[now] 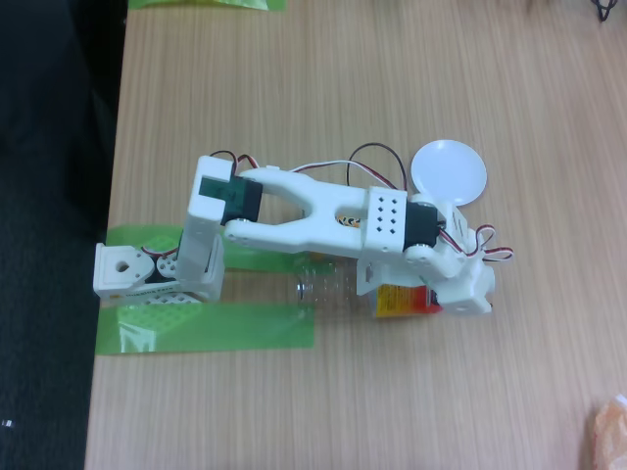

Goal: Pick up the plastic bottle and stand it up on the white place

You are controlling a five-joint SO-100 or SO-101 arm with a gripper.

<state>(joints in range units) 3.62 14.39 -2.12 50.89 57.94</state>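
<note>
In the fixed view, a white 3D-printed arm (323, 215) is seen from above, stretched from its base (147, 274) near the left edge of the wooden tabletop (343, 78) toward the middle of the surface. The base is held down by strips of green tape (211, 328) laid along the left edge. The plastic bottle (328, 286) is found lying on its side on the tabletop, roughly midway between the left and right edges and a little below centre, with its clear body showing under the forearm and its red, yellow and orange label (404, 302) showing just left of the gripper housing. The gripper (468, 284) is positioned over the label end of the bottle; the jaws are hidden beneath the white housing, so it cannot be told whether they are spread, narrowed or closed on the bottle (contact with the bottle cannot be confirmed either). The white place (449, 172) is located just above and beside the wrist, toward the far edge of the tabletop, with its lower rim partly covered by the arm. The plate is separate from the bottle. An orange-toned object (609, 431) is cut off at the lower right corner.
</note>
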